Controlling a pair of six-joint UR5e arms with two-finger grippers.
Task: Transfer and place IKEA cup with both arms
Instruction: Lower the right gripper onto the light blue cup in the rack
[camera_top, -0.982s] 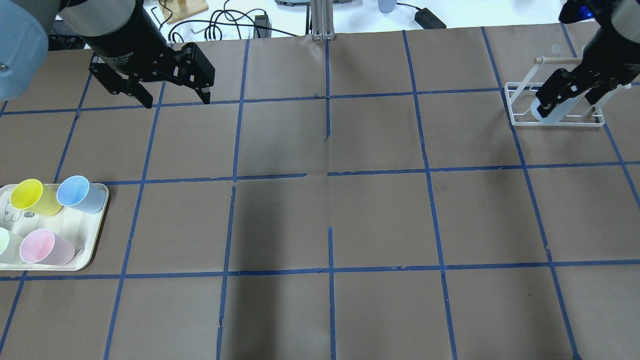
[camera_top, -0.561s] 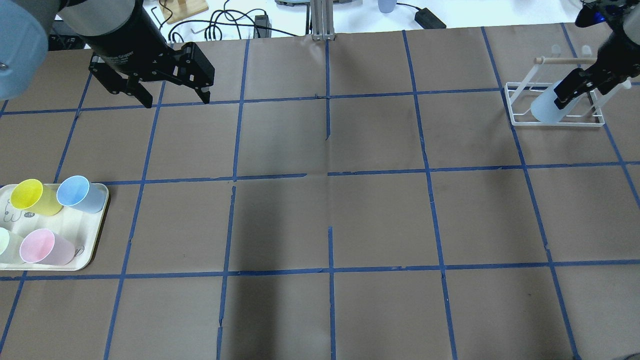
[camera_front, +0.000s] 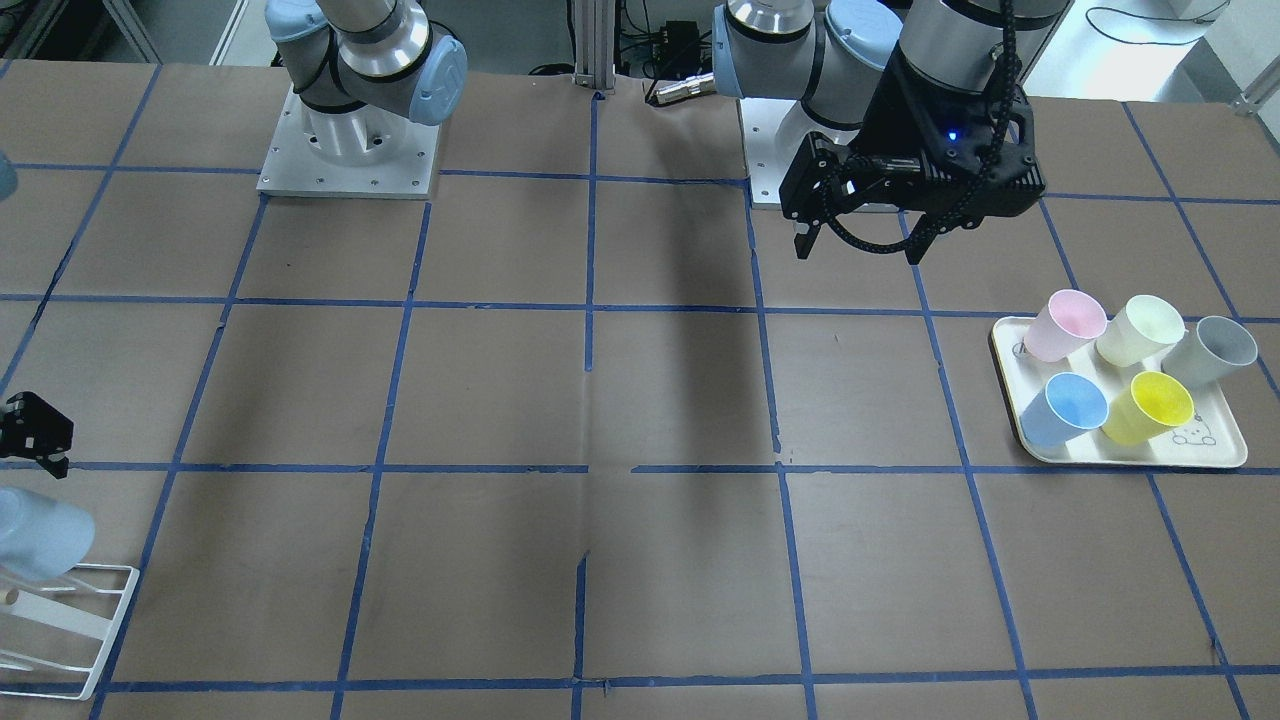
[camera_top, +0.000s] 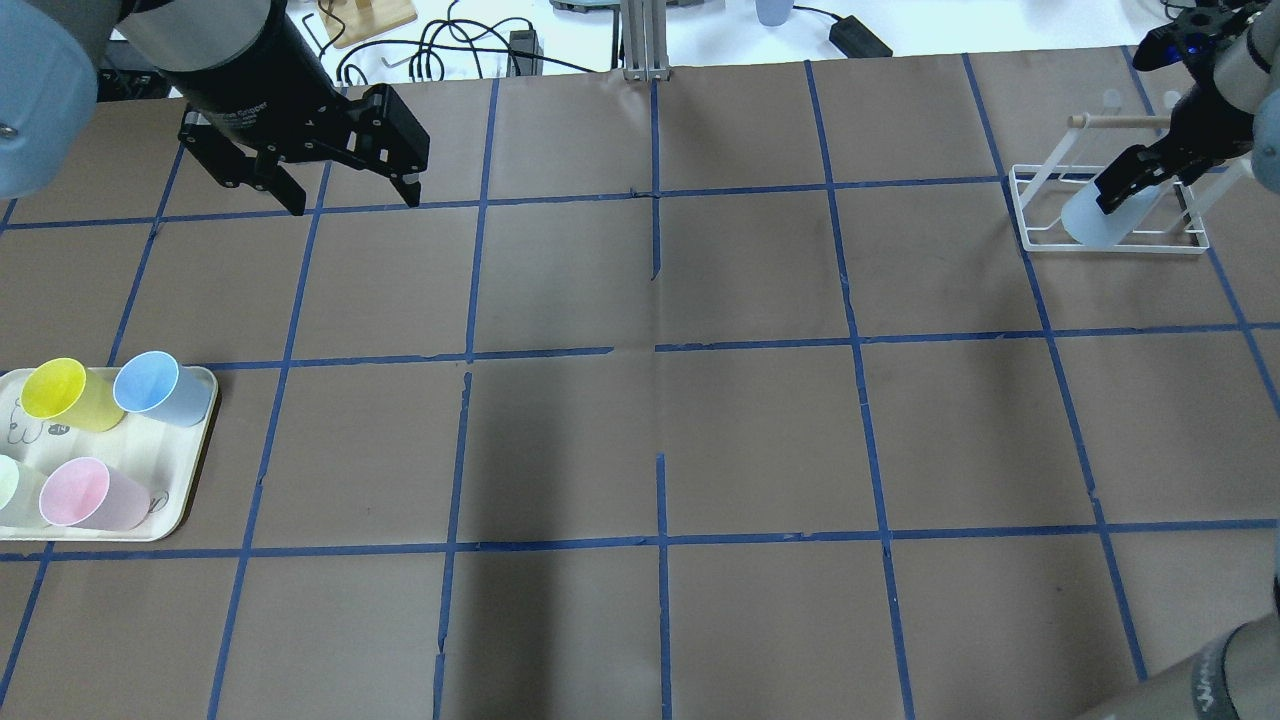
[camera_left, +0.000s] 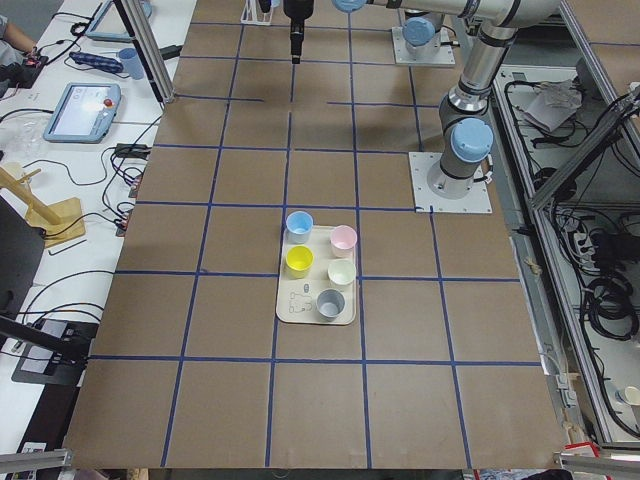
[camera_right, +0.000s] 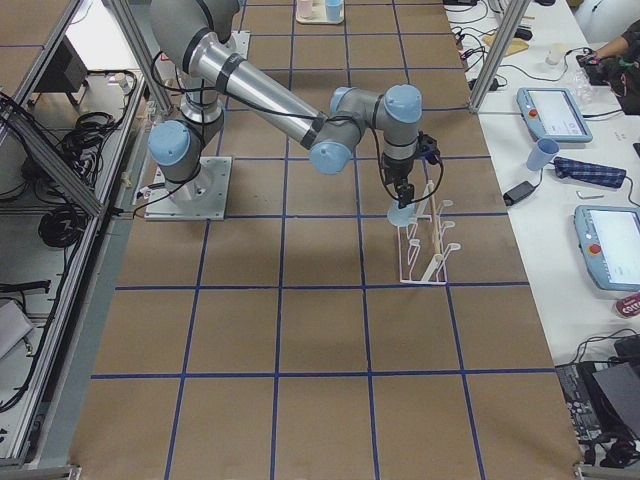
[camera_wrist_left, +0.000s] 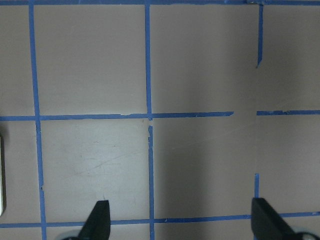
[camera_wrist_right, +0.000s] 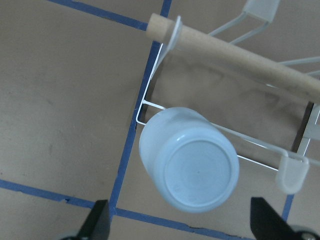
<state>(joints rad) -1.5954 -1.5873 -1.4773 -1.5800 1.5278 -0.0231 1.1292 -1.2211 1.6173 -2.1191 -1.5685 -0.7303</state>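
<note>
The IKEA cup, a pale blue tumbler, leans upside down on the white wire rack at the far right. It also shows in the right wrist view and the front view. My right gripper is open just above the cup, and its fingers do not touch it. My left gripper is open and empty, high over the far left of the table, with only bare table under it.
A cream tray at the left edge holds another blue cup, a yellow cup, a pink cup, a green cup and a grey cup. The rack's wooden bar lies just beyond the cup.
My right gripper has moved down and sideways, and the cup stays leaning on the rack. The left arm has not moved.
</note>
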